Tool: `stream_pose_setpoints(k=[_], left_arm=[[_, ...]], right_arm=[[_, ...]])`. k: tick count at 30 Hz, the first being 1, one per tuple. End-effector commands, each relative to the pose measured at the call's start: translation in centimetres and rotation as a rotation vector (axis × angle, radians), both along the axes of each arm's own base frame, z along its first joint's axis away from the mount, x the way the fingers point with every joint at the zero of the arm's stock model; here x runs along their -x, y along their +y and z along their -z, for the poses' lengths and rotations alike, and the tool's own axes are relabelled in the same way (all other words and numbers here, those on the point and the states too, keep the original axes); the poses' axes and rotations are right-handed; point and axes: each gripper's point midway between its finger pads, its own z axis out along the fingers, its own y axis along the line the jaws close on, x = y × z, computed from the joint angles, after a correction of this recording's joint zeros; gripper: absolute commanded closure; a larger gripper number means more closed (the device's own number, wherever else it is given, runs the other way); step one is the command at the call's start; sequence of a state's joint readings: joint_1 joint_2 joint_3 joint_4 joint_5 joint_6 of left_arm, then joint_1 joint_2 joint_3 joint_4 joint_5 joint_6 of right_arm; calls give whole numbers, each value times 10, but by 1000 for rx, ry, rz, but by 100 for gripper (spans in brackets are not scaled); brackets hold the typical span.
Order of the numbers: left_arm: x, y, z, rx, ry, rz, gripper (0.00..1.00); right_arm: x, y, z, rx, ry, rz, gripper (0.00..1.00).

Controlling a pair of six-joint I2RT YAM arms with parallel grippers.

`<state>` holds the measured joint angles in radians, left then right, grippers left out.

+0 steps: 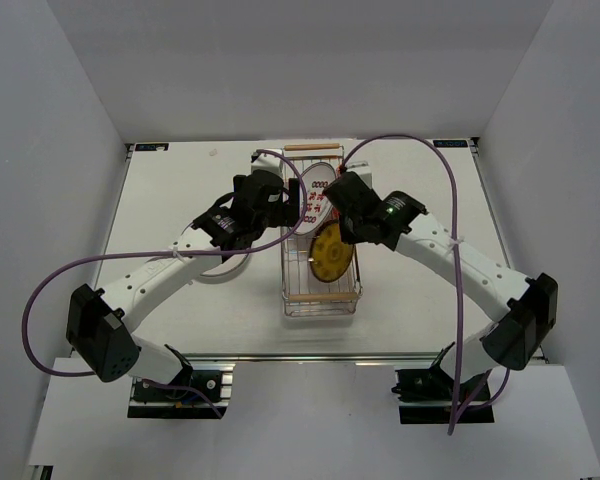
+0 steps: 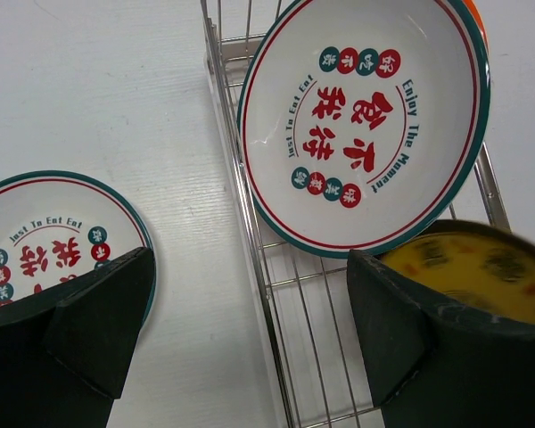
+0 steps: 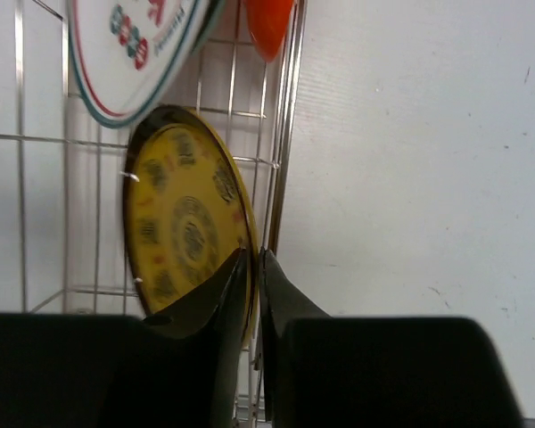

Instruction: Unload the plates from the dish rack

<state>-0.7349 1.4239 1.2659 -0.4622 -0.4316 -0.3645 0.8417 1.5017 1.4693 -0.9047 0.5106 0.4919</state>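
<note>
Over the rack's right side, right claw (image 3: pixel 254 260): narrowed to a slit. You have the rim of the yellow plate (image 3: pixel 183 223) pinched between its two fingers (image 3: pixel 216 308), one on each face.
Grip point: the plate edge closest to the right wall of the dish rack (image 3: pixel 285 134).
Yellow plate: sits tilted inside the rack, its right edge raised, in the half nearer to you. Its patterned face is turned toward the rack's left side.
Left claw (image 2: pixel 250 263): jaws spread wide with nothing between them. It hangs above the rack's left wall, so one finger sits over the table (image 2: pixel 116 107) and the other over the rack.
Lettered plate (image 2: pixel 366 125): white with green and red rings and red characters. It leans on edge in the rack just beyond the yellow plate, touched by neither claw.
Orange plate (image 3: pixel 267 22): you get only a sliver of it, right behind the lettered plate and cut off by the frame edge.
Second lettered plate (image 2: pixel 53 223): lies flat on the table just left of the rack. The left claw's finger covers part of it, and the left arm covers most of it in the top view.
Rack position: mid-table, long axis running away from you, with a wooden handle (image 1: pixel 321 296) across the near end.
Hidden from you: in the top view both wrists cover their own fingertips. In the right wrist view the fingers hide the yellow plate's lower edge, so you cannot tell whether it rests on the wires. You cannot tell what stands behind the orange plate.
</note>
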Motion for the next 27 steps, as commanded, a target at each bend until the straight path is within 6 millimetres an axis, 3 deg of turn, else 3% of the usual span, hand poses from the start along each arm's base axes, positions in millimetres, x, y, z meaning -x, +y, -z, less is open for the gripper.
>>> stream_pose_setpoints(k=[1,7,10,17,23,27], left_arm=[[-2,4,-18,30,-47,-13,2],[-5,3,-16,11,-36,-18,2],[-6,1,-19,15,-39,-17,2],[-5,5,-18,9,-36,-26,2],[2,12,-6,-11,-15,-34,2],[8,17,-7,-2,-14,-37,2]], right_arm=[[-10,10,-57,-135,-147,-2,91],[-16,-14,-86,-164,-259,85,89],[-20,-22,-96,-200,-297,103,94],[-15,13,-67,-234,-182,-116,92],[-11,28,-42,-215,-102,-217,88],[-4,50,-31,-231,-81,-404,73]])
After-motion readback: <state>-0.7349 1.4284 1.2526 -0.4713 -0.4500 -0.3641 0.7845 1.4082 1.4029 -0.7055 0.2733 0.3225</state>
